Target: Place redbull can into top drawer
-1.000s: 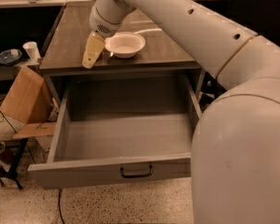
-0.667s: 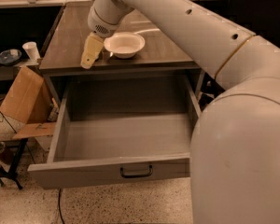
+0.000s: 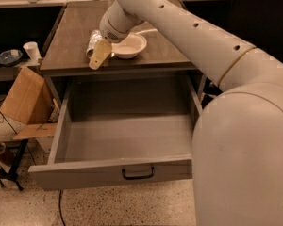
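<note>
The redbull can [image 3: 92, 40], slim and silver, is on the brown tabletop just left of the white bowl [image 3: 128, 46]. My gripper [image 3: 96, 56] reaches down from the white arm at the table's front edge. It is right at the can and covers its near side. The top drawer [image 3: 108, 171] is pulled fully open below the table. Its grey inside is bare and its dark handle [image 3: 137, 174] sits at the centre of the front panel.
My big white arm fills the right side of the view. A cardboard box [image 3: 23, 98] leans left of the drawer. A white paper cup [image 3: 31, 51] and a dish [image 3: 9, 56] sit on a low shelf at the far left. A dark stand [image 3: 7, 171] is on the floor.
My gripper has shifted slightly right along the table's front edge, and the silver can now shows at its left side. The drawer and the bowl have not moved.
</note>
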Robot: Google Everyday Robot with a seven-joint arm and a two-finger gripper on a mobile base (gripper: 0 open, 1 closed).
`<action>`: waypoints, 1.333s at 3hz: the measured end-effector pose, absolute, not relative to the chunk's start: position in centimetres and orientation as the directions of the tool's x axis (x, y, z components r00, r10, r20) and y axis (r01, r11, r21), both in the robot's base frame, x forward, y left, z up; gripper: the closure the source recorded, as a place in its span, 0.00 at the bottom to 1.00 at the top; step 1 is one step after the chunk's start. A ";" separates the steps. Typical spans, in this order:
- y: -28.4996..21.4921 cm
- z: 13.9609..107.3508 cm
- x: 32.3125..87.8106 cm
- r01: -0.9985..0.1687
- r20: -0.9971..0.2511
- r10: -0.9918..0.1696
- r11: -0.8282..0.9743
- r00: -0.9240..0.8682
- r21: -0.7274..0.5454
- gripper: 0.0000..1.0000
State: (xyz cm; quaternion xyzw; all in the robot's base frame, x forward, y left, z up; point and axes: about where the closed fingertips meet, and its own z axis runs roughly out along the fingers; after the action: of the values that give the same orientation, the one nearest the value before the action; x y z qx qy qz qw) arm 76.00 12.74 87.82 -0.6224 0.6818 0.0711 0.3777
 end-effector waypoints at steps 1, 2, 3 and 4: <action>12.9 87.1 78.8 -0.889 -0.640 -0.765 0.238 0.077 -0.391 0.00; 13.6 87.5 79.8 -0.885 -0.651 -0.753 0.232 0.100 -0.404 0.00; 14.8 88.5 80.0 -0.887 -0.644 -0.754 0.202 0.130 -0.415 0.00; 15.6 88.4 80.3 -0.906 -0.639 -0.757 0.165 0.137 -0.390 0.00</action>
State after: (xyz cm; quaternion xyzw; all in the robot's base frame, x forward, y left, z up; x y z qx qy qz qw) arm 80.26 15.57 88.43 -0.6393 0.6501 0.0932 0.3999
